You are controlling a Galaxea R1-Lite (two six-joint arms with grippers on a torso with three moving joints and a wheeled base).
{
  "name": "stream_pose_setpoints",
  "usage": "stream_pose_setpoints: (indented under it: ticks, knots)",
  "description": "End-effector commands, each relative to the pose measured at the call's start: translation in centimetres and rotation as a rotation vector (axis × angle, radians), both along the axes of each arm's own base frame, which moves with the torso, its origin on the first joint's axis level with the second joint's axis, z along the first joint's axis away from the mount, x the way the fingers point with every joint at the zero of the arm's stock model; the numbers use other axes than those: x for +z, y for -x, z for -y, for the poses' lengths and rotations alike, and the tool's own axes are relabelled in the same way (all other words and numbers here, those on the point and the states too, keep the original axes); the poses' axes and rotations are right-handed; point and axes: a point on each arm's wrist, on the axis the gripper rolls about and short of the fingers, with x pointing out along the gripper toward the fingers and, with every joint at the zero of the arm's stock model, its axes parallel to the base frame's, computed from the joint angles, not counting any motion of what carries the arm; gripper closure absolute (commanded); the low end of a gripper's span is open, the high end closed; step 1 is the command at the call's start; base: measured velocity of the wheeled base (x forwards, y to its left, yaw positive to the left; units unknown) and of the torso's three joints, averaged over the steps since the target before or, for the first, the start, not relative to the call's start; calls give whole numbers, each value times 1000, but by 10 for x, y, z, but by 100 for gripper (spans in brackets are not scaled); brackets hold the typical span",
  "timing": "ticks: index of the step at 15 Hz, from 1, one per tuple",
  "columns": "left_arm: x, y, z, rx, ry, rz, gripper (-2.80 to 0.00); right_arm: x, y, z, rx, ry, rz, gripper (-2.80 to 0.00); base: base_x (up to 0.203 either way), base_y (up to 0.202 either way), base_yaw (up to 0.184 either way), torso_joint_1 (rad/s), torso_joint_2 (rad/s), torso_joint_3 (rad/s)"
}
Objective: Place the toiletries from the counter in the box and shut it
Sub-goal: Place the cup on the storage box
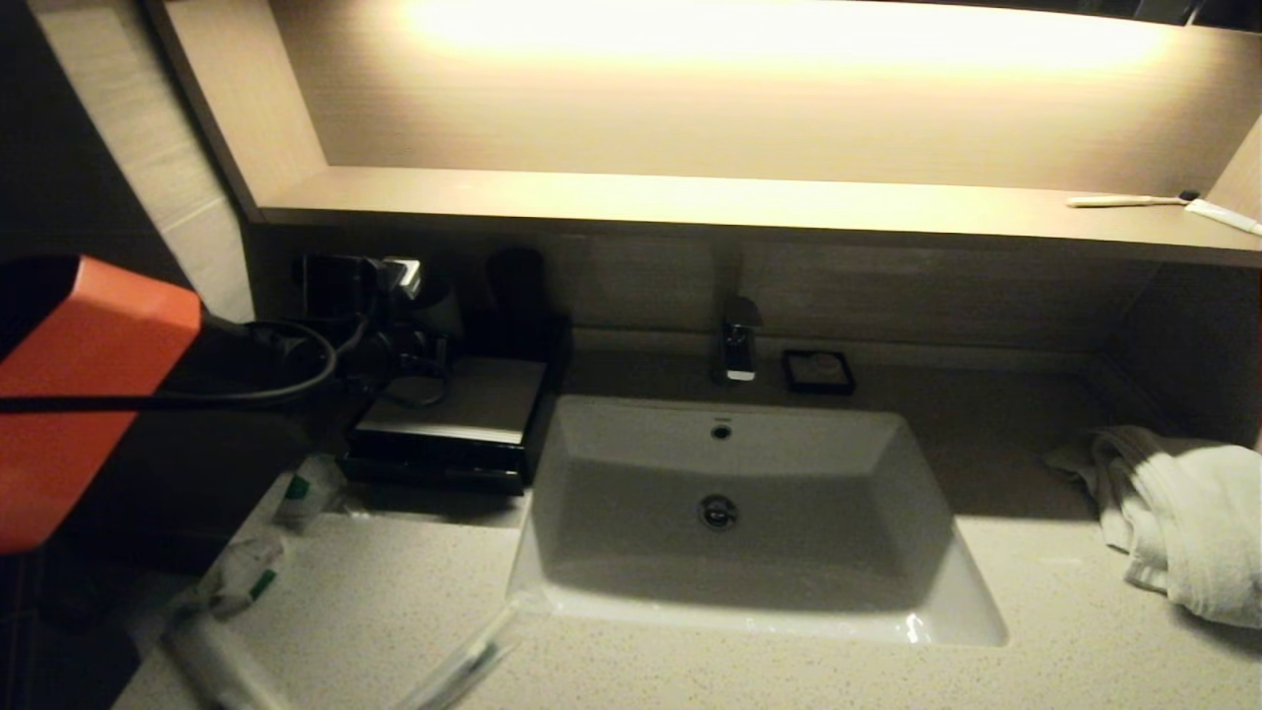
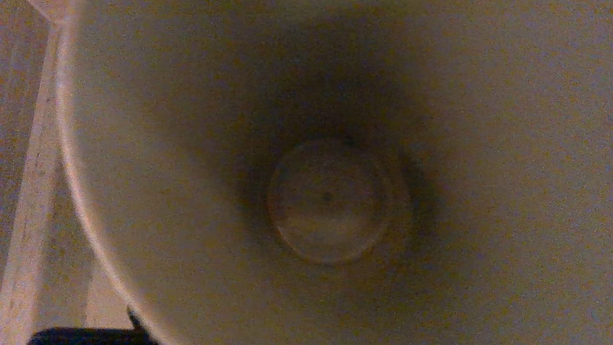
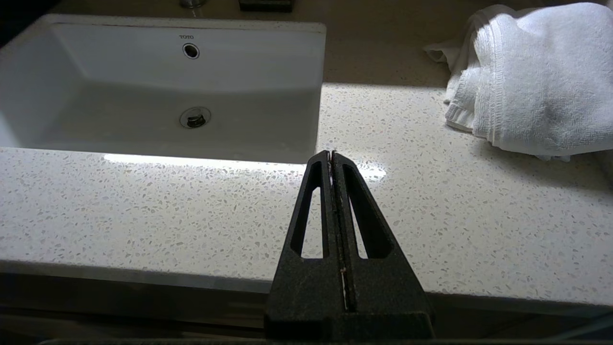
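The black box (image 1: 463,399) with a pale top stands on the counter (image 1: 414,602) left of the sink, its drawer front (image 1: 434,471) facing me. Small white sachets with green marks (image 1: 304,490) (image 1: 242,577), a white tube (image 1: 212,661) and a clear-wrapped toothbrush (image 1: 463,666) lie on the counter in front of the box. My left gripper (image 1: 399,296) is over the back of the box at a round cup (image 1: 441,311); the left wrist view looks straight down into the cup's pale inside (image 2: 330,201). My right gripper (image 3: 331,155) is shut and empty over the counter's front edge.
A white sink basin (image 1: 887,444) fills the middle, with a faucet (image 1: 739,340) and a small black soap dish (image 1: 818,372) behind it. A white towel (image 1: 1183,513) lies at the right. A bare toothbrush (image 1: 1124,201) rests on the lit shelf.
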Motion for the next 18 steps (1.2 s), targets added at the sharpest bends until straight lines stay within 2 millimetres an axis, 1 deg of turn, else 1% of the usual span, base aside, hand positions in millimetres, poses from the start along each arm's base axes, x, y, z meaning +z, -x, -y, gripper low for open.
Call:
stream_pose_setpoints:
  ticks: [1, 7, 15, 18]
  knots:
    - [-2, -7, 2, 4, -1, 9, 0, 0, 0, 0, 0, 0, 0, 0, 0, 0, 0, 0, 0, 0]
    - [7, -20, 3, 18, 19, 29, 0, 0, 0, 0, 0, 0, 0, 0, 0, 0, 0, 0, 0, 0]
    - [5, -38, 7, 31, 19, 44, 0, 0, 0, 0, 0, 0, 0, 0, 0, 0, 0, 0, 0, 0]
    - [5, -42, 10, 28, 18, 46, 0, 0, 0, 0, 0, 0, 0, 0, 0, 0, 0, 0, 0, 0]
